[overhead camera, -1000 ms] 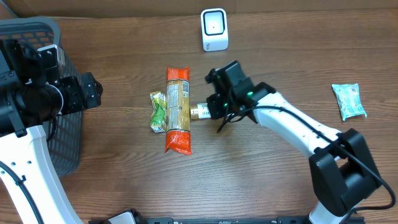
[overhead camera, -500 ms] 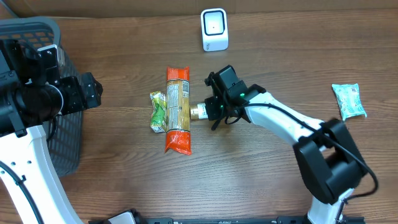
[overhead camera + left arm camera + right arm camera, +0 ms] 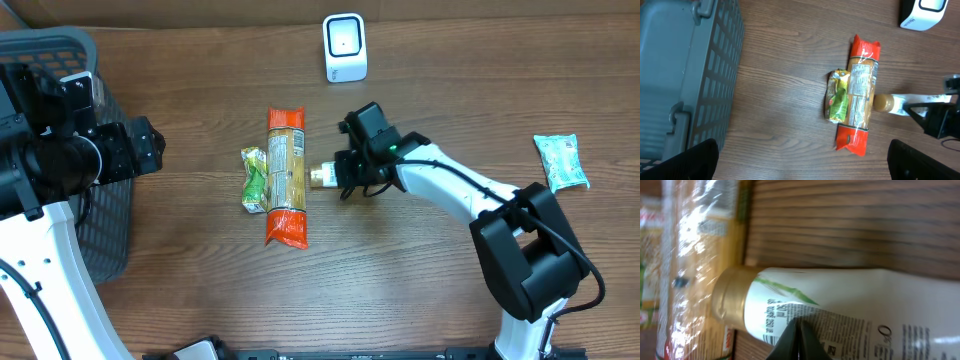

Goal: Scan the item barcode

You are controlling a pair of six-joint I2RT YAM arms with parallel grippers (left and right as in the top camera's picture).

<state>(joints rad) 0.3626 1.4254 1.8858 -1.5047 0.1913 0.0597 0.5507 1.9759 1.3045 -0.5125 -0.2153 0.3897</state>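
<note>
A white bottle [image 3: 322, 177] with a gold cap [image 3: 730, 300] lies on its side on the table, its cap against a long orange-ended packet [image 3: 286, 177]. My right gripper [image 3: 347, 180] is shut. Its closed fingertips [image 3: 799, 340] lie over the bottle's [image 3: 855, 305] printed label, with nothing between them. A bit of small print shows beside the tips. The white scanner [image 3: 345, 47] stands at the back. My left gripper [image 3: 802, 162] hangs open high at the left, over bare wood beside the basket.
A green packet [image 3: 255, 180] lies against the long packet's left side. A grey basket [image 3: 60, 150] fills the left edge, partly under my left arm. A teal packet [image 3: 560, 161] lies at the far right.
My right arm has shifted slightly at the bottle, its wrist drawing lower and nearer. The bottle has hardly moved. The left arm is still.
</note>
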